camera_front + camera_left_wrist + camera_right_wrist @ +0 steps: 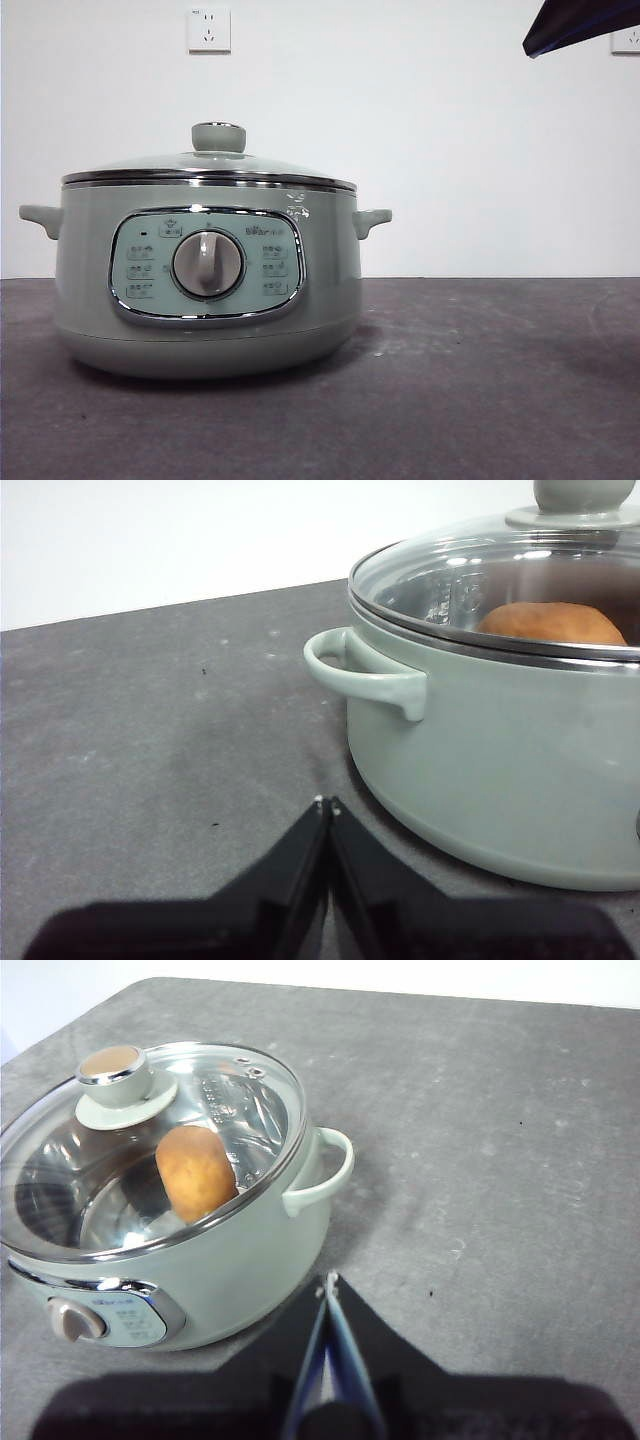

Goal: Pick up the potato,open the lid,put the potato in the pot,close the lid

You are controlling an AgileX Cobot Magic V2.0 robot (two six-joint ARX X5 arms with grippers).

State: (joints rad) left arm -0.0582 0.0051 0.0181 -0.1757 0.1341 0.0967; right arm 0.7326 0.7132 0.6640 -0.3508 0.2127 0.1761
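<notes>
The sage-green pot (pixel 205 290) stands on the dark table, left of centre in the front view. The glass lid (pixel 210 165) with its green knob (pixel 218 136) sits closed on the pot. The orange-brown potato (pixel 195 1170) lies inside the pot under the lid; it also shows in the left wrist view (pixel 550 623). My left gripper (pixel 326 804) is shut and empty, low beside the pot's handle (pixel 360 670). My right gripper (pixel 328 1280) is shut and empty, raised beside the pot's other handle (pixel 325 1170). One arm shows as a black tip (pixel 580 25) at the top right.
The grey table (pixel 480 380) stretches to the right of the pot. A white wall stands behind, with an outlet (pixel 208 30) above the pot.
</notes>
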